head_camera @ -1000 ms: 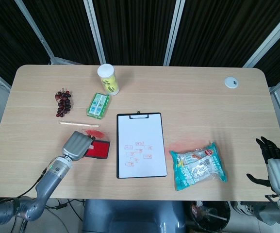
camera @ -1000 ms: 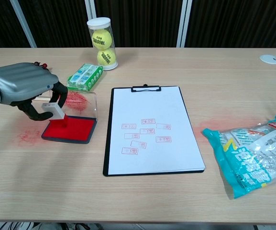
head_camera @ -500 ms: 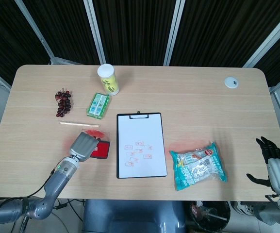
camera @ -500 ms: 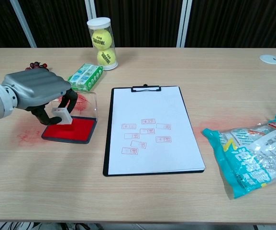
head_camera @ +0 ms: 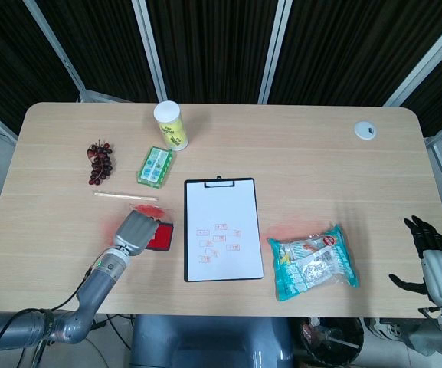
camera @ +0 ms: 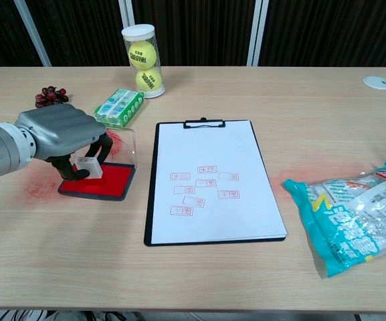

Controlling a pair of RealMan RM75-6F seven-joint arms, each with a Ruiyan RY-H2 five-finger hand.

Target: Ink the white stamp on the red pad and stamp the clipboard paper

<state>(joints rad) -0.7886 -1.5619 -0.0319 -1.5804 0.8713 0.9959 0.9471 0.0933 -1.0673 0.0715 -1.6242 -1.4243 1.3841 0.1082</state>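
On the tabletop (camera: 199,281), just left of the clipboard (camera: 213,180), the red pad (camera: 101,180) is seated with its clear lid (camera: 124,148) raised at the far edge. The white stamp (camera: 89,167) is held over the pad by the left robot hand (camera: 62,130), whose fingers are curled around the stamp body; whether the stamp face is touching the red surface cannot be told from either view. The right robot hand (head_camera: 433,257) is parked at the tabletop edge well right of the clipboard, fingers apart, with nothing held.

The stamp is judged to be light, rigid and smooth-sided. A grip on the upper body, clear of the inked face, is advised, and firm pressure is needed so the stamp does not twist in the fingers. The pad is judged shallow and light, so it may slide under a sideways push; pressure is best applied straight down.

The paper (camera: 209,174) on the clipboard already carries several red marks in its lower middle. Open white area is available above these marks and below them. The clip (camera: 203,123) at the far end is to be avoided.

Between the pad and the clipboard only a narrow strip of bare tabletop is present, so the transfer is short. The raised lid stands just beyond the pad and should be cleared on lift-off. A snack bag (camera: 353,217) lies just right of the clipboard, outside the path.
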